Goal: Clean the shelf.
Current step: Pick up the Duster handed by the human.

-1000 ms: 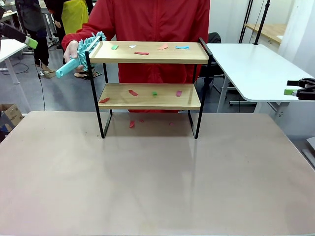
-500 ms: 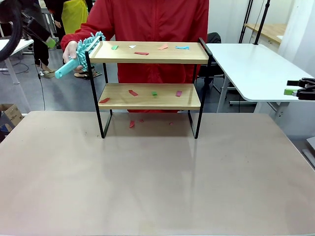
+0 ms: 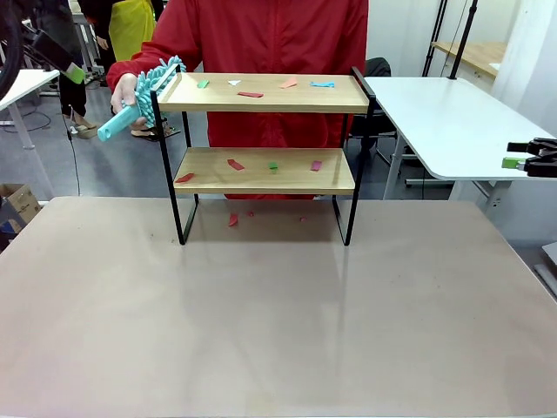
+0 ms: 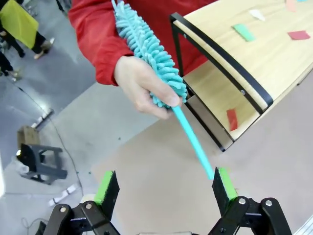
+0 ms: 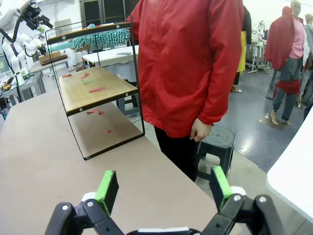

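Observation:
The shelf (image 3: 261,131) stands at the far middle of the beige table, with coloured paper scraps (image 3: 250,94) on both wooden boards and a few beneath it. A person in red holds a teal fluffy duster (image 3: 144,91) at the shelf's left end. My left gripper (image 3: 75,73) hangs open at the upper left, a short way from the duster. In the left wrist view the duster (image 4: 146,44) sits in the person's hand (image 4: 142,85), and its handle tip points down beside one pad of the open left gripper (image 4: 165,188). My right gripper (image 3: 515,158) stays open and empty at the right edge.
The beige table (image 3: 278,322) spreads bare in front of the shelf. A white table (image 3: 452,122) stands at the right and another at the far left. In the right wrist view the person (image 5: 190,63) stands behind the shelf (image 5: 98,88), by a stool (image 5: 217,142).
My left gripper has moved right, closer to the duster's handle. The person's hand, the duster and my right gripper have stayed put.

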`<state>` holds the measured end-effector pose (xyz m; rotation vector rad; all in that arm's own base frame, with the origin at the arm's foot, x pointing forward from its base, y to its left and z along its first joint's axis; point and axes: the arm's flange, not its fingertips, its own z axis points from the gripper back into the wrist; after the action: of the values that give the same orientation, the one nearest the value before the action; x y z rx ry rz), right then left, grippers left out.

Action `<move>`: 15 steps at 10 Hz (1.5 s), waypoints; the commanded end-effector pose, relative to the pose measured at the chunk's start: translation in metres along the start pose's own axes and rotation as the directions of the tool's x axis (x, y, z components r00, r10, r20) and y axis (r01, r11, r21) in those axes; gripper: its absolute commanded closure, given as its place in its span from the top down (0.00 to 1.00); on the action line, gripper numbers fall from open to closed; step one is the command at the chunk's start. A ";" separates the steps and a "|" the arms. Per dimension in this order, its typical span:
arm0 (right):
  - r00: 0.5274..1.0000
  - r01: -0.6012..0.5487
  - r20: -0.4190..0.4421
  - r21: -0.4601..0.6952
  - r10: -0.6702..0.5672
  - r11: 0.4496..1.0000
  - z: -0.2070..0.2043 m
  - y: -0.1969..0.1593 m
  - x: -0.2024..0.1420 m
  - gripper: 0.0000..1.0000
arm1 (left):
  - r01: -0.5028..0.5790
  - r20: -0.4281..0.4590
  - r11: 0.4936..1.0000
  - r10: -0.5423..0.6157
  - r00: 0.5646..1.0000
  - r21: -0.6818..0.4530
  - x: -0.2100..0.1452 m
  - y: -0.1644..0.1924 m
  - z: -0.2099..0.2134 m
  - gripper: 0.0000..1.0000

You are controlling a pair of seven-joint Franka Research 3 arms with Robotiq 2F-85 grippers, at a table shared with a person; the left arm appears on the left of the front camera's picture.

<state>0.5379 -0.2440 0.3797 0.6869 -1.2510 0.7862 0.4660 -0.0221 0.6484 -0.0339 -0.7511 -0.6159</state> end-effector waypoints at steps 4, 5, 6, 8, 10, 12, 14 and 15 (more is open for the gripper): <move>1.000 0.012 -0.008 -0.015 -0.013 1.000 -0.002 0.001 0.009 1.00 | -0.242 -0.109 0.969 0.236 0.966 -0.046 0.012 -0.002 -0.044 1.00; 1.000 0.012 -0.008 -0.015 -0.013 1.000 -0.002 0.001 0.009 1.00 | -0.274 -0.114 0.961 0.268 0.957 -0.041 0.012 0.000 -0.053 1.00; 1.000 0.012 -0.008 -0.015 -0.013 1.000 -0.002 0.001 0.009 1.00 | -0.297 -0.124 0.954 0.289 0.949 -0.049 0.012 -0.001 -0.058 1.00; 1.000 0.012 -0.008 -0.015 -0.013 1.000 -0.002 0.001 0.009 1.00 | -0.340 -0.181 0.938 0.322 0.929 -0.075 0.010 -0.008 -0.071 1.00; 1.000 0.012 -0.008 -0.015 -0.013 1.000 -0.002 0.001 0.009 1.00 | -0.338 -0.199 0.940 0.324 0.925 -0.040 0.001 -0.017 -0.086 1.00; 1.000 0.012 -0.008 -0.015 -0.013 1.000 -0.002 0.001 0.009 1.00 | -0.336 -0.199 0.942 0.326 0.924 -0.017 -0.009 -0.025 -0.099 1.00; 1.000 0.012 -0.008 -0.015 -0.013 1.000 -0.002 0.001 0.009 1.00 | -0.348 -0.215 0.937 0.335 0.917 -0.026 -0.018 -0.025 -0.109 1.00; 1.000 0.012 -0.008 -0.015 -0.013 1.000 -0.002 0.001 0.009 1.00 | -0.345 -0.206 0.938 0.332 0.920 -0.031 -0.019 -0.025 -0.111 1.00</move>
<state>0.5379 -0.2438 0.3796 0.6876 -1.2512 0.7861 0.5140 -0.0601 0.5502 -0.1605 -0.4959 -0.3262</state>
